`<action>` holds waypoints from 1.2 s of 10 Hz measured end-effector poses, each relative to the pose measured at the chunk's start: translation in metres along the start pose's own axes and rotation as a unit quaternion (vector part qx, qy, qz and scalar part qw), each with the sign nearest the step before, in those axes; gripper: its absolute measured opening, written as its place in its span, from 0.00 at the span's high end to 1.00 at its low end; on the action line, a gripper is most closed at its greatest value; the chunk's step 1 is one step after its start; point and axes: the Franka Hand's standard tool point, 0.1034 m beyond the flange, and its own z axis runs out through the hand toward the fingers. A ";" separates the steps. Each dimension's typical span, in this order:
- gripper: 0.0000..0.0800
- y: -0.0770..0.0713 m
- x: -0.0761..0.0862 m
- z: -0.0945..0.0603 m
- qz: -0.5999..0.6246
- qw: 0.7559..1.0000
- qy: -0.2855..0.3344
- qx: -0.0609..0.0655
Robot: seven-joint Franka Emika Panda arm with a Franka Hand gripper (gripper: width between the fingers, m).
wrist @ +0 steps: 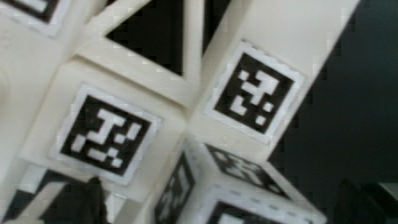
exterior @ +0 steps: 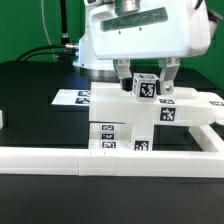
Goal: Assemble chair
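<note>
Fingers [exterior: 124,76] spread, straddling chair post [exterior: 147,90] | tags [wrist: 107,135]: black-white squares | counter [exterior: 35,85]: black | backdrop [exterior: 212,75]: green

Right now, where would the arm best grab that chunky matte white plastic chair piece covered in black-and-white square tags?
By the short upright white post with a tag, on top of the chair, coming straight down. It stands narrow and flat-sided between the fingers of the open gripper; the rest looks too wide, I would judge.
</note>
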 end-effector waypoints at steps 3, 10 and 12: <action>0.19 -0.002 -0.001 -0.001 -0.190 0.981 -0.004 -0.038; 0.19 0.002 0.003 0.002 -0.467 0.882 -0.023 -0.059; 0.53 0.003 0.003 0.002 -0.488 0.871 -0.025 -0.059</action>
